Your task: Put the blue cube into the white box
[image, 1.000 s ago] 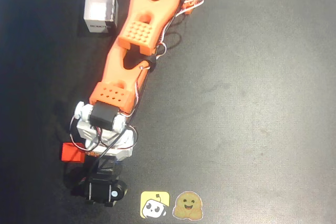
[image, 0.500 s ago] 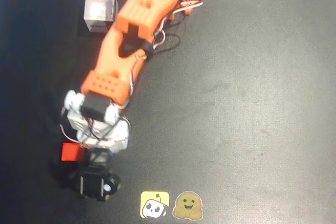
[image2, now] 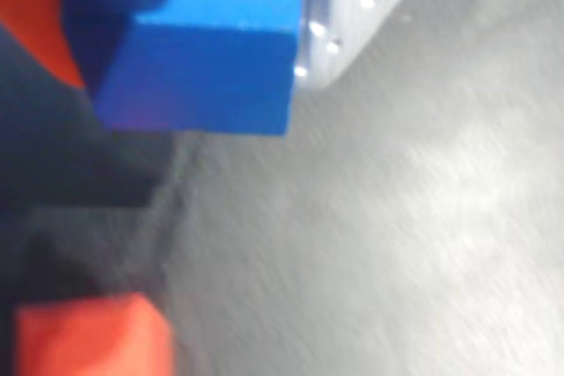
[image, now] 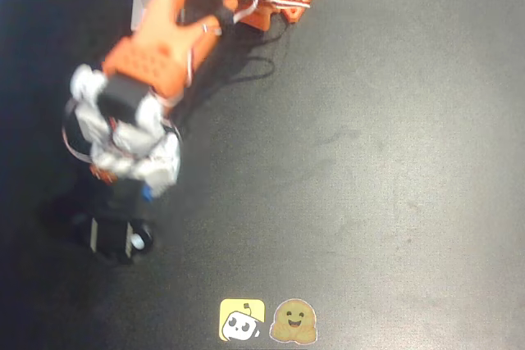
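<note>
Cube gripped, raised off the table

In my wrist view the gripper (image2: 189, 33) is clenched on the blue cube (image2: 207, 59), held above the dark table (image2: 397, 244), with a red cube (image2: 88, 336) lying below it. In my overhead view the orange arm (image: 156, 47) covers most of the box (image: 141, 2), top left, well apart from the gripper (image: 143, 190)

Blue cube (image2: 207, 50) tilted and lifted off the mat in the wrist view; white box (image: 146, 2) half hidden at top left, overhead.
</note>
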